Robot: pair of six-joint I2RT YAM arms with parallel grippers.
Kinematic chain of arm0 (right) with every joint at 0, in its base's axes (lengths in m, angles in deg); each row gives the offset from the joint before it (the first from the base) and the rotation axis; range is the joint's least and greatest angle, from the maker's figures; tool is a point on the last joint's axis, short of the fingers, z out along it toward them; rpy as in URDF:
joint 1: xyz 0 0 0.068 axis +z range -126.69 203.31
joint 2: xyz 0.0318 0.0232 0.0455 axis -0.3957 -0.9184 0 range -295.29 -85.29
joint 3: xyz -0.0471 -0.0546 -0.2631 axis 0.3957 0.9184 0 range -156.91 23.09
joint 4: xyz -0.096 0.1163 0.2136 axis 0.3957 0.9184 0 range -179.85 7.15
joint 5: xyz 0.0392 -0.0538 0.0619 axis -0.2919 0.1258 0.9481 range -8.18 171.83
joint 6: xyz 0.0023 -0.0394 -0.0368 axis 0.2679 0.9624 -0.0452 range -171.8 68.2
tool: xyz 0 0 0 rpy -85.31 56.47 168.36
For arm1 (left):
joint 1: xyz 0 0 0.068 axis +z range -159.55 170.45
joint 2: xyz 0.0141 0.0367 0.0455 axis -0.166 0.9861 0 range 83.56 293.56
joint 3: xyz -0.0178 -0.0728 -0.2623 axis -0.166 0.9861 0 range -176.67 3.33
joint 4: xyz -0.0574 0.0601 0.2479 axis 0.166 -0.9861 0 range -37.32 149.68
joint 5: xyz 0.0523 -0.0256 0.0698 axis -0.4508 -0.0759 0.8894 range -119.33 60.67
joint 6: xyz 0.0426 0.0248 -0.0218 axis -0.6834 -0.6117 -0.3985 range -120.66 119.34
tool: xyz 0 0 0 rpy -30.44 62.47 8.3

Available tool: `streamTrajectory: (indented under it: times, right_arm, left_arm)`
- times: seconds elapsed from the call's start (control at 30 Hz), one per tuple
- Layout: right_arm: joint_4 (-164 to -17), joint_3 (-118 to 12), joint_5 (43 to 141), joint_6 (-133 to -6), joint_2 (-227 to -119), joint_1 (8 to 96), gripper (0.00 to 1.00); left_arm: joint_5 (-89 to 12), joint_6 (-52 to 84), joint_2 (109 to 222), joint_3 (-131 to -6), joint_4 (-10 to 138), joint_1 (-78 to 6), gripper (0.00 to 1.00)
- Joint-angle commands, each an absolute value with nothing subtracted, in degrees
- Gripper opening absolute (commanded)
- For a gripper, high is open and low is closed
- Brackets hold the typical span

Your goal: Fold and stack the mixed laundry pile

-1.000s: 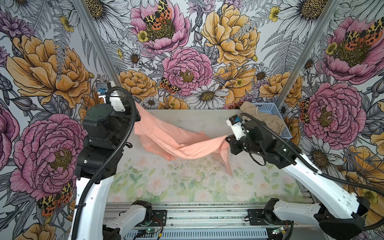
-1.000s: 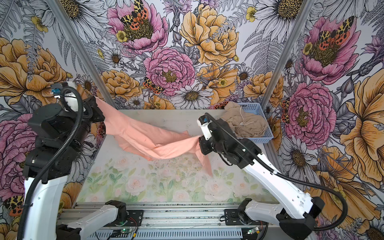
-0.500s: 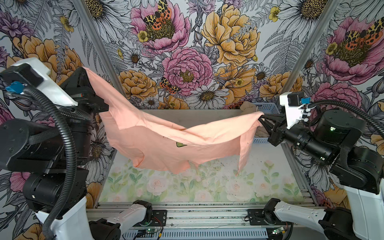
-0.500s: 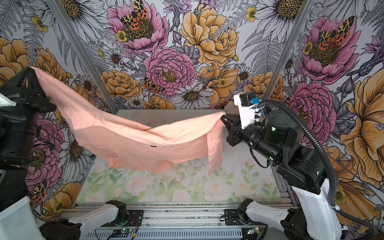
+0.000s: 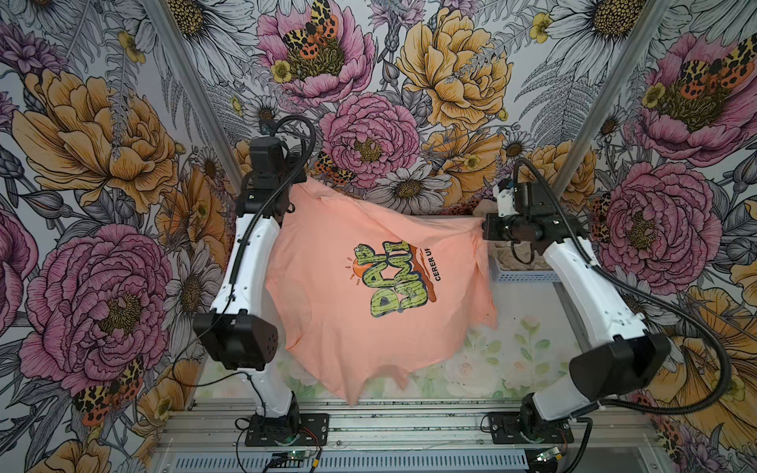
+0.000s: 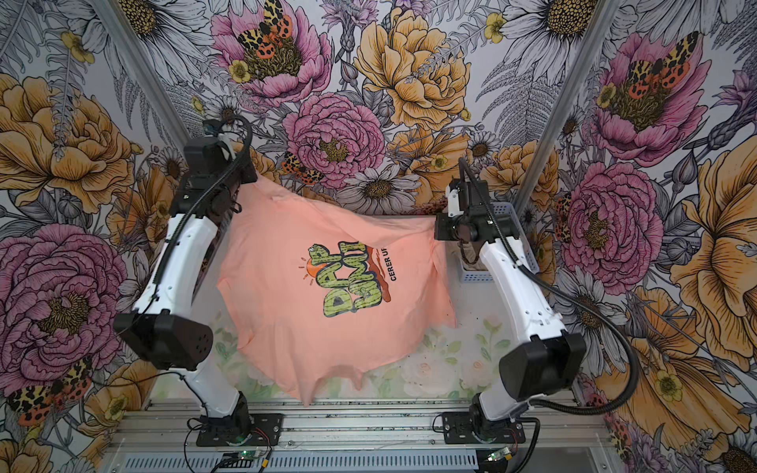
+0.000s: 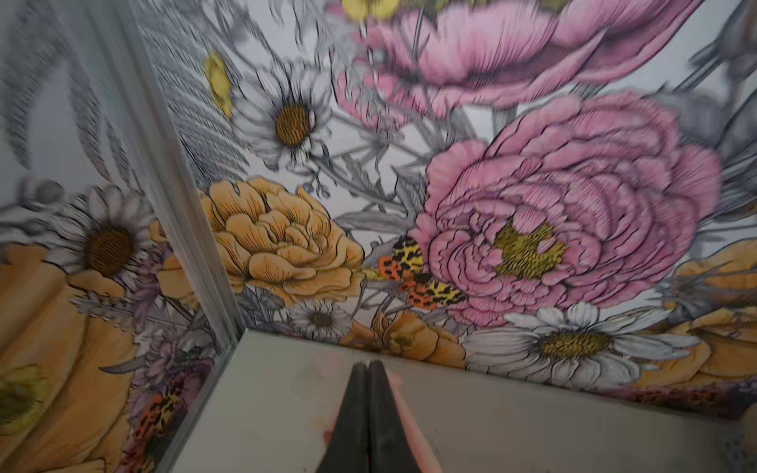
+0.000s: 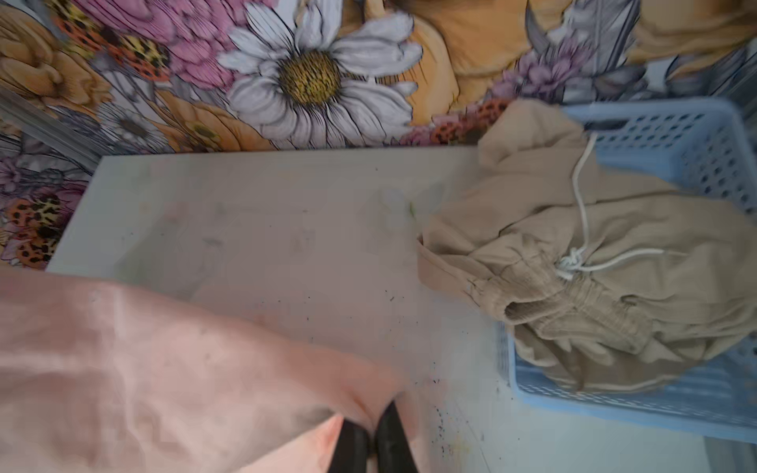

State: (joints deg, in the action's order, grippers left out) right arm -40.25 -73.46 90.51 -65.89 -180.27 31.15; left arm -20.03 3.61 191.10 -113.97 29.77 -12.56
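Peach-pink jersey, thin and limp: the T-shirt (image 5: 368, 286) is held spread in the air over the table (image 5: 520, 360), chest graphic (image 5: 389, 282) upward and the near edge sagging low. Whether that edge touches the table cannot be told.

- Left gripper (image 7: 368, 368): the jaws are pressed together on a far corner of the cloth, and pink fabric is seen beside the fingers.
- Handling: the T-shirt is judged light, soft and prone to bunching. Hold is best taken at the shoulder seams or hem corners.
- Right gripper (image 8: 370, 434): the jaws are clamped on the opposite edge.
- Beige-tan garment (image 8: 594, 266): a thicker weave with a white drawstring (image 8: 581, 229). It is heaped in the light blue perforated basket (image 8: 676, 135) and spills over its rim onto the table.
- Obstruction: the basket is judged to crowd the right side of the laying space.
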Motion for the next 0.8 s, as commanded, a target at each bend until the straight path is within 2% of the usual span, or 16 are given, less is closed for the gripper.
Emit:
streamTrajectory:
  times: [0.0,0.13,0.17,0.23,0.3,0.33,0.4,0.57,0.67,0.77]
  right_arm:
    - [-45.3,-74.0,94.2,-69.6,-188.9,30.3,0.00]
    - [-47.3,-78.9,94.3,-71.7,-198.8,30.3,0.00]
    - [-47.2,-80.1,93.5,-71.8,-200.1,30.3,0.04]
    - [-47.1,-82.0,92.5,-72.3,-201.3,30.3,0.28]
    - [-47.1,-82.3,91.9,-72.5,-200.4,30.3,0.44]
    - [-47.0,-81.8,91.4,-72.4,-199.4,30.5,0.48]
    - [-46.9,-79.6,90.6,-72.2,-196.2,30.9,0.54]
    - [-47.0,-67.7,90.3,-72.1,-185.6,33.7,0.56]
    - [-47.0,-58.1,90.9,-72.1,-179.0,36.7,0.56]
    - [-47.1,-50.2,92.4,-72.8,-174.2,40.0,0.57]
  left_arm:
    - [-24.5,6.9,199.3,-115.4,30.2,-11.6,0.00]
    - [-25.0,9.8,209.3,-117.2,30.4,-11.1,0.00]
    - [-24.7,10.2,210.5,-117.4,30.5,-11.0,0.16]
    - [-23.9,10.9,211.7,-117.2,30.5,-10.7,0.61]
    - [-22.6,11.5,210.8,-115.2,30.4,-10.6,0.91]
    - [-22.2,11.6,209.7,-113.9,30.5,-10.5,0.98]
    - [-21.6,12.8,205.9,-109.1,30.4,-10.6,0.99]
    - [-22.3,18.7,191.0,-89.8,29.5,-12.4,0.99]
    - [-21.9,23.1,178.8,-76.3,26.9,-16.8,0.99]
    - [-21.2,29.0,169.5,-63.7,24.1,-24.3,0.90]
